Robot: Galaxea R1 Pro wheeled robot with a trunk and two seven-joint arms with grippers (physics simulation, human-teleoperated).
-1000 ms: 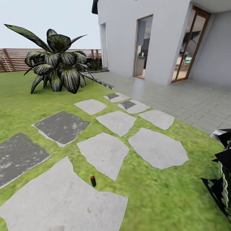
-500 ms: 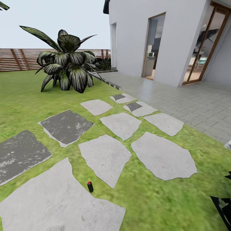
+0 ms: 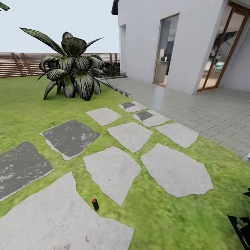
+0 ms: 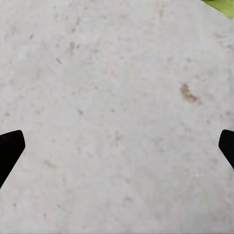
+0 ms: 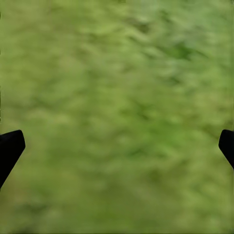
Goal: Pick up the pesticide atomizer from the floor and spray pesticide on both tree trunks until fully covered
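I see the pesticide atomizer (image 3: 95,204), black with a red cap, low and left of centre in the head frame, on grass (image 3: 166,222) between paving slabs (image 3: 111,172). Left jaws (image 4: 117,151) released over pale stone; right jaws (image 5: 117,151) released over grass.

across the head view the whole scene has slid, so the camera has moved rather than the things. since a second ago the house wall (image 3: 146,38) and its doorways sit further right in the frame, and the broad-leaved plant (image 3: 71,71) too. the dark leafy shape (image 3: 243,222) at the lower right edge shows far less now. in the last half second the shift is slight: the pesticide atomizer (image 3: 95,204) sits a little lower and further left in the frame, at the edge of the large stone slab (image 3: 59,218), beside the grass (image 3: 166,222).
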